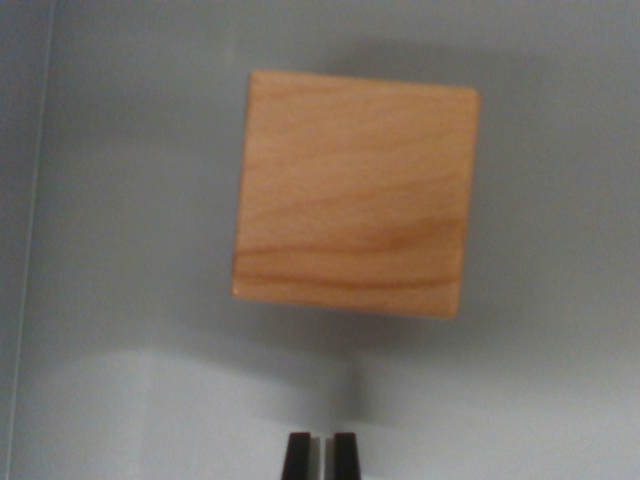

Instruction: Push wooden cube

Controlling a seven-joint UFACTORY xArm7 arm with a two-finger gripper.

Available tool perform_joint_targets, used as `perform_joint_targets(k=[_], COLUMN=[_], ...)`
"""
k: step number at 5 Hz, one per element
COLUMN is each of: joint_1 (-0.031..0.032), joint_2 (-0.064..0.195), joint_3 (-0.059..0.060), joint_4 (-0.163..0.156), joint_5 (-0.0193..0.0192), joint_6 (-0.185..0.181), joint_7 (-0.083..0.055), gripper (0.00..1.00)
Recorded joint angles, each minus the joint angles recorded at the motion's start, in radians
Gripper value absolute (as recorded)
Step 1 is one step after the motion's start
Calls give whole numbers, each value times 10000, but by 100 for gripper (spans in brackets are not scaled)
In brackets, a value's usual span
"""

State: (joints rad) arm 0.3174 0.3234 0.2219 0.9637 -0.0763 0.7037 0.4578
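Wooden cube [355, 193] sits flat on the grey table [560, 380], square in the wrist view. Gripper [320, 445] hangs just short of its near edge, fingertips nearly together, holding nothing. Looks solid, rigid, light; a centred nudge should slide it straight.

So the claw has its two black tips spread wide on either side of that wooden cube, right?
Not quite. The wrist view shows the claw with its two black tips close together, nearly touching, below the wooden cube in the picture, with bare grey surface between them.
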Motion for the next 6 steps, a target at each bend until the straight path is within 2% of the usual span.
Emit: perform_joint_targets(k=[1, 2, 3, 4, 5, 6], joint_1=[-10, -10, -26, -26, -45, -45], joint_2=[111, 111, 278, 278, 487, 487], joint_3=[-21, -21, -53, -53, -93, -93], joint_4=[180, 180, 451, 451, 791, 791], joint_5=[-10, -10, -26, -26, -46, -46], joint_6=[70, 70, 175, 175, 308, 308], joint_7=[-35, -35, -88, -88, -154, -154], gripper=[100, 100, 100, 100, 100, 100])
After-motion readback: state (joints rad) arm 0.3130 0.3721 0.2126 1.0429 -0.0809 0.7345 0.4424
